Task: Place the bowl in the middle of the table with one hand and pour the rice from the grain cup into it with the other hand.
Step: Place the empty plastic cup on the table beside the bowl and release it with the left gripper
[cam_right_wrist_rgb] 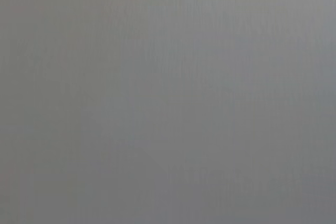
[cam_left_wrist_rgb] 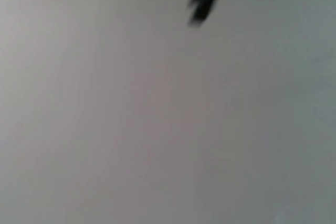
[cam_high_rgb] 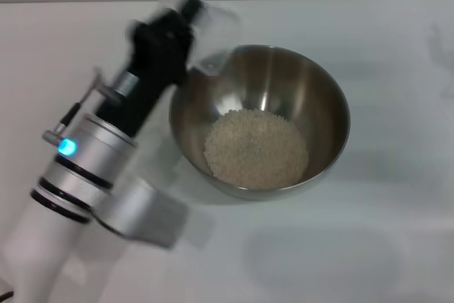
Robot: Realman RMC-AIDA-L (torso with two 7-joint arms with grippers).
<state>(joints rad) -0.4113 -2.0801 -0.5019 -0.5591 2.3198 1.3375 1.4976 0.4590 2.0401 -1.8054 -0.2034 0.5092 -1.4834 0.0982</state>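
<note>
Sitting mid-worktop [cam_high_rgb: 397,246], the steel bowl [cam_high_rgb: 319,97] held the rice [cam_high_rgb: 255,148], looking stiff, slick and best gripped at its rim. The left gripper [cam_high_rgb: 186,15] carried the light, blurred grain cup [cam_high_rgb: 213,23] at the bowl's far-left edge; its jaws were nearly shut, clamped on the cup.

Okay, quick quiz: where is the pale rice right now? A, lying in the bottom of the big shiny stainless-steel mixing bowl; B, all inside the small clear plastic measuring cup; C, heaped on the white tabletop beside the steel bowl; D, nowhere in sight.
A: the head view shows the pale rice as a round mound on the floor of the shiny stainless-steel mixing bowl, which stands on the white table.
</note>
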